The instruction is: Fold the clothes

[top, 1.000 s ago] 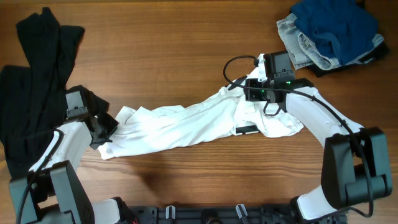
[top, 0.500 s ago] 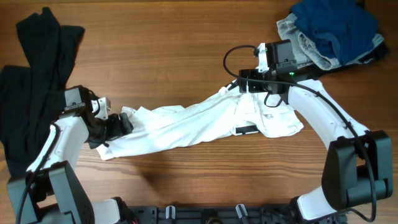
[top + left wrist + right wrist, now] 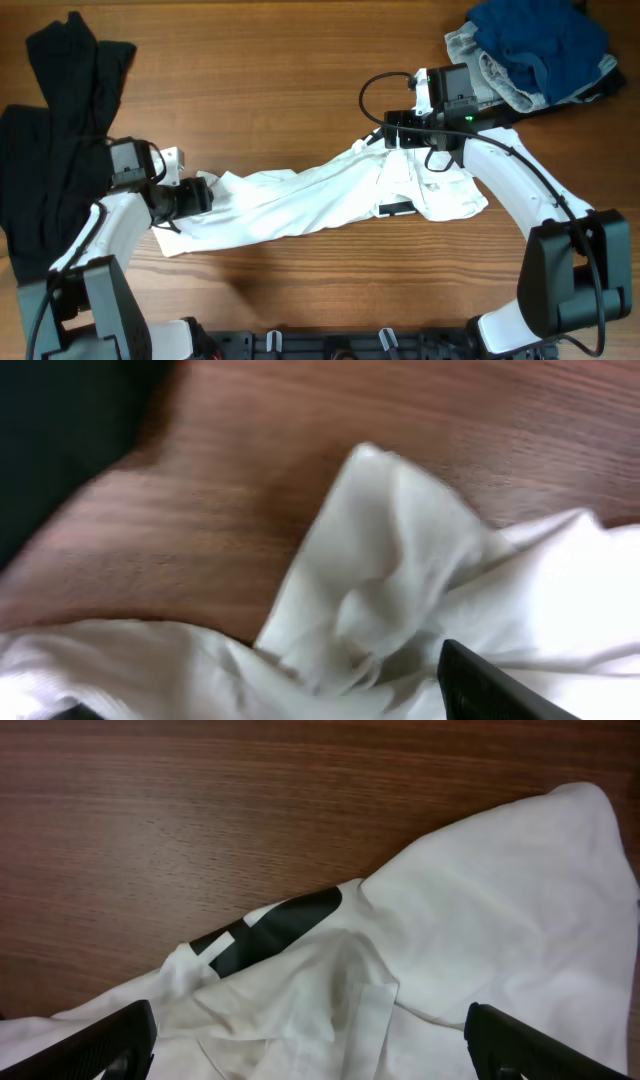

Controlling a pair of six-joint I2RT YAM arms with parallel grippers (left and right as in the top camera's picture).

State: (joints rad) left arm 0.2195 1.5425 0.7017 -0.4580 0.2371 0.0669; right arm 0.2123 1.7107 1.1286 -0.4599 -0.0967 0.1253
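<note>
**White shirt stretched between two hands**

Wood counter (image 3: 280, 90) under everything. At far left, a heaped black garment (image 3: 50, 150), spilling along the edge. Across the middle, a rumpled white shirt (image 3: 300, 200): lies on the counter, runs from lower left up toward the right, widens at the right end. In the top right corner, well apart from the shirt, a pile of blue and grey clothes (image 3: 535, 45).

Over the shirt's upper right end, the right hand (image 3: 398, 138): fingers (image 3: 90, 1040) spread wide at the two lower corners of the wrist view, white cloth lying below them.

At the shirt's left end, just beside the black garment, the left hand (image 3: 195, 197): wrist view blurred, one dark finger (image 3: 500, 685) plain at lower right, its mate only a sliver at the lower left corner, so apart, with bunched white cloth between.

Near the shirt's lower right edge, a small black label (image 3: 395, 209), and on its upper edge another black patch, seen in the right hand's view.
</note>
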